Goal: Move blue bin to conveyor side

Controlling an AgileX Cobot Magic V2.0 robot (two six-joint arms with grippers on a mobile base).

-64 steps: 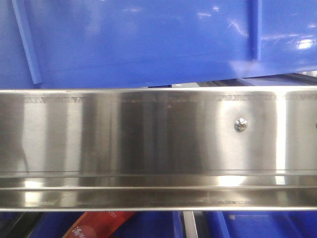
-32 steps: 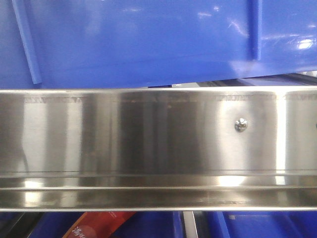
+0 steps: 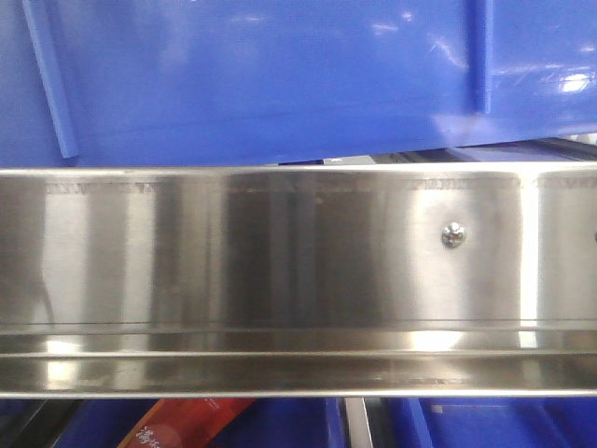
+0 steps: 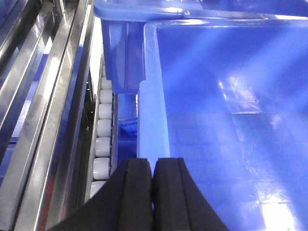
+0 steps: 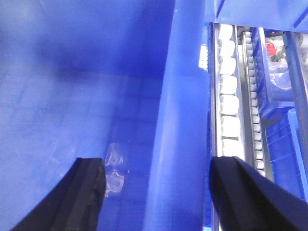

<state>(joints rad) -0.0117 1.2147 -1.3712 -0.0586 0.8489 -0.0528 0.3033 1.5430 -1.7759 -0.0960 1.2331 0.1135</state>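
The blue bin (image 3: pixel 280 75) fills the top of the front view, its glossy ribbed wall just behind the steel rail. In the left wrist view I look down its left rim into the blue bin (image 4: pixel 231 120). My left gripper (image 4: pixel 153 166) is shut, its black fingers pressed together right over that rim. In the right wrist view my right gripper (image 5: pixel 159 163) is open and straddles the right wall of the blue bin (image 5: pixel 72 96), one finger inside and one outside. The conveyor shows beside the bin in both wrist views.
A shiny stainless-steel rail (image 3: pixel 280 261) with a screw crosses the front view. White rollers (image 4: pixel 103 130) run along the bin's left side and more rollers (image 5: pixel 228 86) along its right. Another blue crate (image 5: pixel 284 139) lies further right. A red object (image 3: pixel 177 425) shows below the rail.
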